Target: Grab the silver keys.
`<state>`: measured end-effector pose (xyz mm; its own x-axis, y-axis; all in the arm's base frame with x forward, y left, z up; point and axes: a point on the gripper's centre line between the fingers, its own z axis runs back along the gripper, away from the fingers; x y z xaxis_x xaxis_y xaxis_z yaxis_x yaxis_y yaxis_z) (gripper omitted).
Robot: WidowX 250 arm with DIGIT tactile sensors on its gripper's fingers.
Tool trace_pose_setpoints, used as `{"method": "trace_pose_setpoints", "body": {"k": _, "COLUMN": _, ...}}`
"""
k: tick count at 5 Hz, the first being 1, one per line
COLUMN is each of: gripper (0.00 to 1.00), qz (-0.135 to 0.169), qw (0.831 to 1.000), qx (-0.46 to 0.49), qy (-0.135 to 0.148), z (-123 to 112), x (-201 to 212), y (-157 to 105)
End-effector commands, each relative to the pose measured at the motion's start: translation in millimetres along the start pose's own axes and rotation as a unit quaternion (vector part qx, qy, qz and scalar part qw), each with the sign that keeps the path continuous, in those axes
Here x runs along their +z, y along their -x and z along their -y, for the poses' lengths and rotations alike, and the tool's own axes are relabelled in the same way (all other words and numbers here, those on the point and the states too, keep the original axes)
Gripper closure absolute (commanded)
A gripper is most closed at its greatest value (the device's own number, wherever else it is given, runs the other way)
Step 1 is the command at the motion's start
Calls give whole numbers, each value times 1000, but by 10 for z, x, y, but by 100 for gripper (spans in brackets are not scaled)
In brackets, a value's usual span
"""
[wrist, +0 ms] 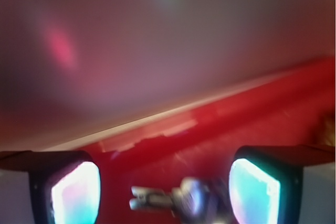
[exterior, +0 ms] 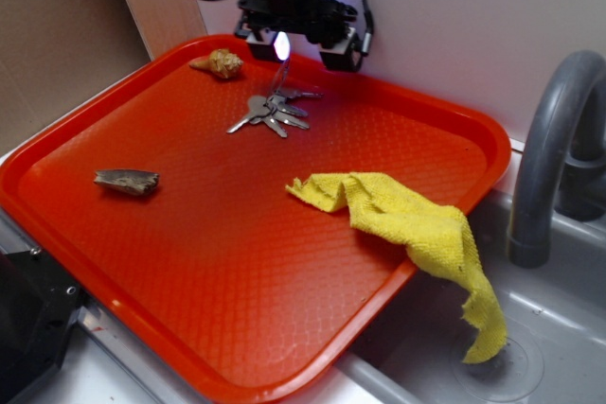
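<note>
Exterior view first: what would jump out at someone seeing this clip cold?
The big orange tray fills the frame, with a yellow cloth draped over its right edge into the sink. At the tray's far side the claw hangs just above the keys, open, with the keys between its fingers in the wrist view. A shell and a stone shard lie apart to the left.

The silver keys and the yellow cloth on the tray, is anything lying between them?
No. In the exterior view only bare red tray floor separates the silver keys from the yellow cloth.
</note>
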<state>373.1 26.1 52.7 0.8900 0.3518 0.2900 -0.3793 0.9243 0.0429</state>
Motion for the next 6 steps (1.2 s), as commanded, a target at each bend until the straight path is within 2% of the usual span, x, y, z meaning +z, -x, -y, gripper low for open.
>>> {"method": "trace_pose_setpoints", "body": {"k": 1, "gripper": 0, "qz": -1, "qw": 1000, "qx": 2, "qy": 1, "z": -115, "x": 505, "y": -93}}
{"method": "trace_pose_setpoints", "body": {"k": 2, "gripper": 0, "qz": 12, "qw": 1000, "qx": -7, "qy": -4, "z": -182, "x": 728, "y": 151}}
{"method": "trace_pose_setpoints", "body": {"k": 3, "gripper": 0, "qz": 17, "qw": 1000, "qx": -8, "qy": -13, "z": -196, "x": 719, "y": 189}}
{"method": "trace_pose_setpoints", "body": {"k": 4, "gripper": 0, "qz": 7, "qw": 1000, "qx": -13, "qy": -11, "z": -201, "x": 616, "y": 207}}
{"method": "trace_pose_setpoints", "body": {"k": 5, "gripper": 0, "qz": 11, "qw": 999, "qx": -31, "qy": -9, "z": -110, "x": 506, "y": 251}}
{"method": "trace_pose_setpoints", "body": {"k": 6, "gripper": 0, "qz": -8, "qw": 999, "qx": -40, "qy": -2, "z": -80, "x": 424, "y": 359}}
